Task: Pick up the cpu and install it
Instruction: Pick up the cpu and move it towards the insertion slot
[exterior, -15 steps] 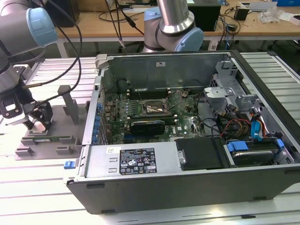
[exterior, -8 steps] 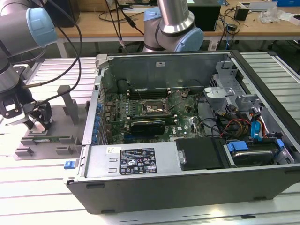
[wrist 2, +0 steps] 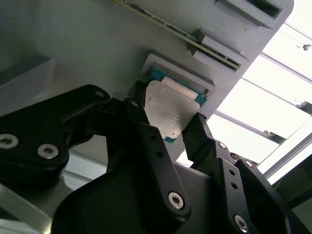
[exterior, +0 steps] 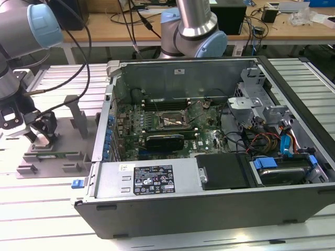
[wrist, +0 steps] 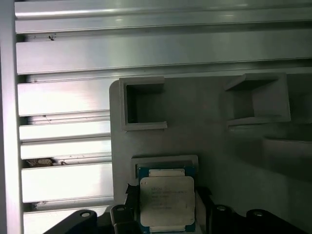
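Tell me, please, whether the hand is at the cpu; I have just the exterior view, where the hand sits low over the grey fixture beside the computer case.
Observer: Yes. In the second wrist view the hand has its fingers against two opposite edges of the cpu.
Operator: Thank you. Is the cpu off its holder?
Observer: It appears not. In the first wrist view it looks seated in the grey fixture, metal top facing up.
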`<state>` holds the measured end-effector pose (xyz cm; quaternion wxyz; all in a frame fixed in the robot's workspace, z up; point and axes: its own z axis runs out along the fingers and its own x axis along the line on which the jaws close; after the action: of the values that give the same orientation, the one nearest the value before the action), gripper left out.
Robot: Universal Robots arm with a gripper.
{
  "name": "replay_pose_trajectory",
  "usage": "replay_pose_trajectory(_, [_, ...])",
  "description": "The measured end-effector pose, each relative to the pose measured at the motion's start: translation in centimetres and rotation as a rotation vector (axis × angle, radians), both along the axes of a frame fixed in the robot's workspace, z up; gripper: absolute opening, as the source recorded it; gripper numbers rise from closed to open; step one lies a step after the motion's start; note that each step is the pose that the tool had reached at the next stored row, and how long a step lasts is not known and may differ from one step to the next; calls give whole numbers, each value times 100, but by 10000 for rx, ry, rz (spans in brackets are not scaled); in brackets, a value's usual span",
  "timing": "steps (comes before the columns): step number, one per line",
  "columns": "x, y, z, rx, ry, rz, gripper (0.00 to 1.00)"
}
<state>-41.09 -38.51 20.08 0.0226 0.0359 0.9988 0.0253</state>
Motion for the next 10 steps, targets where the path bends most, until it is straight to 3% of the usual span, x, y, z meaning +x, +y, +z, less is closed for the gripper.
replay_pose_trajectory(4, [0,0,72,3,-1,0,55])
replay_pose_trajectory(10, [0,0,74,5,0,72,55])
